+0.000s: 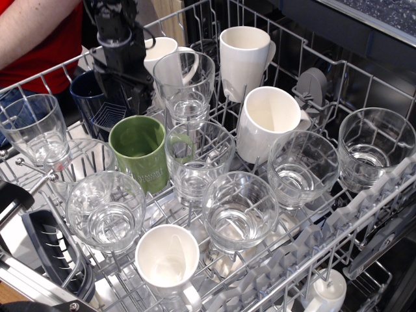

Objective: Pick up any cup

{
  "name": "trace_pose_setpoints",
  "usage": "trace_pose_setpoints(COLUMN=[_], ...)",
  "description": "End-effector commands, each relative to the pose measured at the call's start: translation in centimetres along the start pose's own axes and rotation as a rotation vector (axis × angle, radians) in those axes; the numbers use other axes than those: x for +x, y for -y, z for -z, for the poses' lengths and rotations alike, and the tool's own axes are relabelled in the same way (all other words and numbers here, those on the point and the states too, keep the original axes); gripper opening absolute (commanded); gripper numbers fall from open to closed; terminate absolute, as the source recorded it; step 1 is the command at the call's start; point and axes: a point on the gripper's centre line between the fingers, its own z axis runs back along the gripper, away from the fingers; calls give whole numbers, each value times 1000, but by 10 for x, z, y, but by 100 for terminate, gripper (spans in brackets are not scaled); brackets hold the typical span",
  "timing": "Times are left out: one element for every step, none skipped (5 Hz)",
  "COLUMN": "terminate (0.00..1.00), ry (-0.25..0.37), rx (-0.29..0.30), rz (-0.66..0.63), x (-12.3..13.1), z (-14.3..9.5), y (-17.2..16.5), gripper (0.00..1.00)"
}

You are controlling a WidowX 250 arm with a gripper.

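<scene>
The cup, an olive-green mug (139, 152) with white lettering, stands upright in the dishwasher rack (364, 195), left of centre. My black gripper (122, 96) hangs just behind it, over the dark navy mug (88, 96), fingers pointing down. The jaws stand open and empty. The fingertips are a little above and behind the green mug's far rim, not touching it. The gripper hides the right part of the navy mug.
Several clear glasses crowd the rack, one (198, 156) right beside the green mug and one (184, 83) next to the gripper. White mugs stand at the back (244, 57), at the centre right (270, 120) and at the front (167, 259). A person in red (32, 32) is at top left.
</scene>
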Motion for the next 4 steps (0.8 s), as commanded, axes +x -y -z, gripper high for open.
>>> trace_pose_setpoints(terminate=[0,0,0,0], ry=[2,-13,-24,-32], rx=[71,53,34,36], rz=[-80,-122,-128,-129], x=[16,16,15,13], z=[14,29,41,55], y=[-20,-23,-24,-25], gripper=[100,100,100,100])
